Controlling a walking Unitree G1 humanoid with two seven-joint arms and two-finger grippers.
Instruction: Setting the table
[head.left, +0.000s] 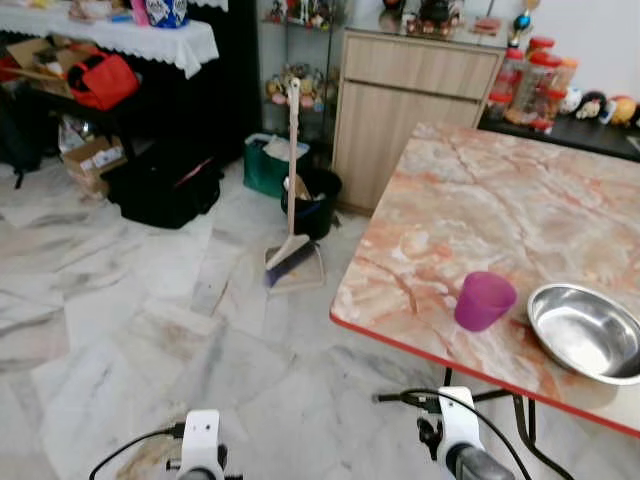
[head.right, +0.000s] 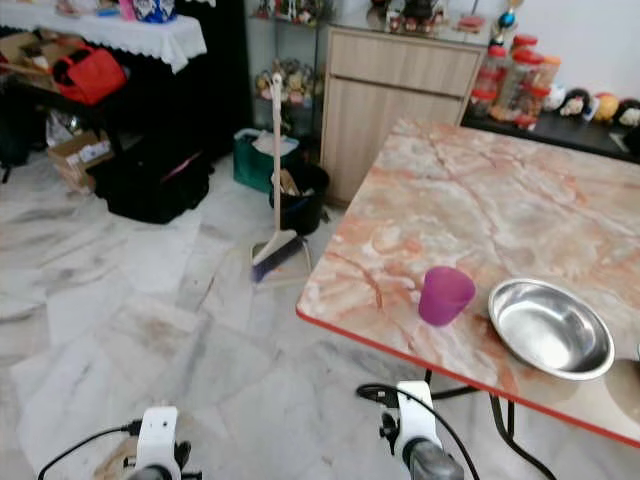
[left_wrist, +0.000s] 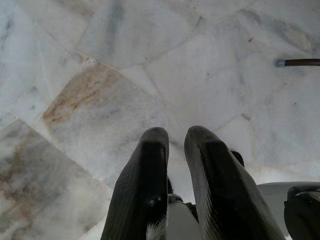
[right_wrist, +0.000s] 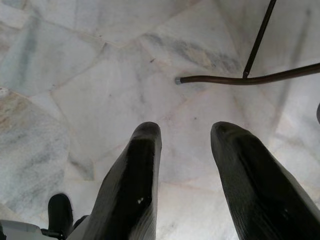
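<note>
Left gripper hangs idle over the marble floor, fingers nearly together with a thin gap between them, holding nothing. Further back on the floor a broom with dustpan stands by a dark bin, well apart from the robot's path. Right gripper also points down at the floor near the table's metal foot, fingers parted, empty. To the right, the marble tabletop carries a purple cup near its front edge, upright, and a steel bowl just beside the cup, to its right, apart from it.

Step in hand looks like the approach: robot stands off the table's near corner, both arms low. To do it well, step closer and turn right to square up to the edge, keeping feet off the table's foot. Right arm is nearer the cup; raise it above the tabletop edge before reaching in, so the fingers don't knock the cup, which sits close to the rim and would tip off easily.
</note>
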